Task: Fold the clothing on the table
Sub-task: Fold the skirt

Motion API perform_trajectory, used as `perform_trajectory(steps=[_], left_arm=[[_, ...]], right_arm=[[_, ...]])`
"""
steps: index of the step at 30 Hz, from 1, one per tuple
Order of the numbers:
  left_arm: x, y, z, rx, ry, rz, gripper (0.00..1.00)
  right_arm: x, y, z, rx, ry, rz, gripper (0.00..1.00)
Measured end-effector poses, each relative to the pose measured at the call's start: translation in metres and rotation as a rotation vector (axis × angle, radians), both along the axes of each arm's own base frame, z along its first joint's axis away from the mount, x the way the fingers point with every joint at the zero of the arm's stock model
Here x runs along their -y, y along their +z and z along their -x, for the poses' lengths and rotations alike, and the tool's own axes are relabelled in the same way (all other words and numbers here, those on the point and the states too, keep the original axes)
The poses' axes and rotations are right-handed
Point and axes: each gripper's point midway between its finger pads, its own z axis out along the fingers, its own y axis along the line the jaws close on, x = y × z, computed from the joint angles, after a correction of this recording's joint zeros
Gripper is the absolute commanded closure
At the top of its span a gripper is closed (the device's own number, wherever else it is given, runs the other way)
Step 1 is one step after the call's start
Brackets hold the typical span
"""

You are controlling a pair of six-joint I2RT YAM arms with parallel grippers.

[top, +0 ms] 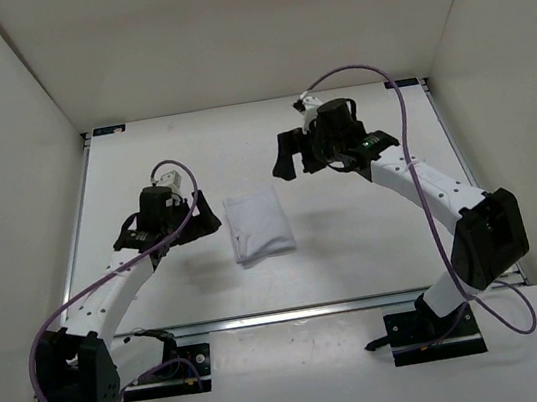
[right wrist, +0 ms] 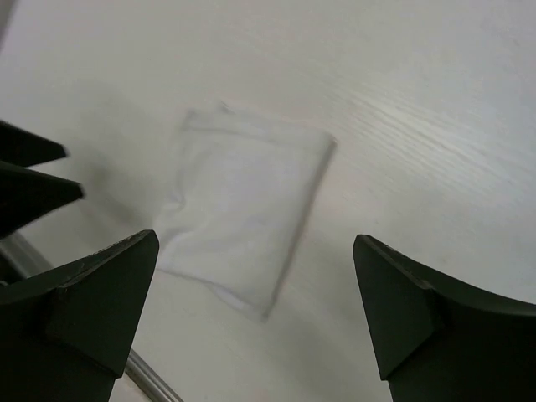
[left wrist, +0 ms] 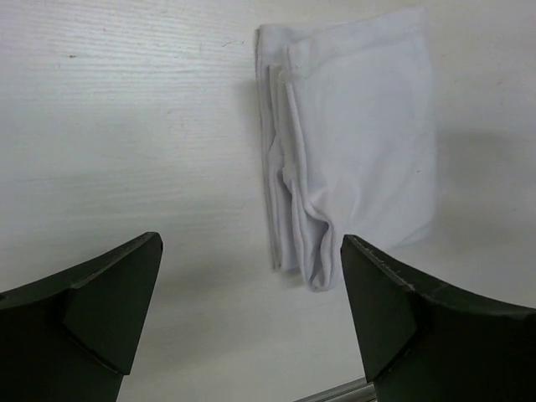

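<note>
Toward the bench's (top: 357,248) near edge: left fingers (top: 207,220) spread wide, empty, just beside the clothing (top: 258,225). Clothing lies mid-bench, a compact folded rectangle. Farther back, right fingers (top: 288,156) gape wide, also empty. Fold looks finished; lift both arms straight up so no edge snags.

L claw (left wrist: 251,247) wide open, empty; R claw (right wrist: 255,243) same, both aloft.

We see the folded clothing (top: 258,225) lying flat near the middle of the table (top: 375,236), with open surface on all sides of it. Our left gripper (top: 206,217) hangs just left of it and our right gripper (top: 289,157) beyond its far right corner, both with jaws spread, apart from the cloth. Walls (top: 8,149) bound the table's sides.
</note>
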Motion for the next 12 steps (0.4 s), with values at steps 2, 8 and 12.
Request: perform_trajectory(steps=[2,8,12], left_arm=[[-0.004,-0.005,0.005,-0.02,-0.005,-0.031,0.01],[-0.016,-0.016,0.014,-0.064,-0.007,-0.097,0.01],[-0.019,-0.019,0.02,-0.073,-0.013,-0.111,0.01]], right_arm=[[0.022,-0.021,0.0,-0.052,-0.052,0.05,0.01],[0.082,-0.102,0.02,-0.257,-0.19,0.205,0.01],[0.081,-0.118,0.035,-0.296,-0.176,0.239,0.0]])
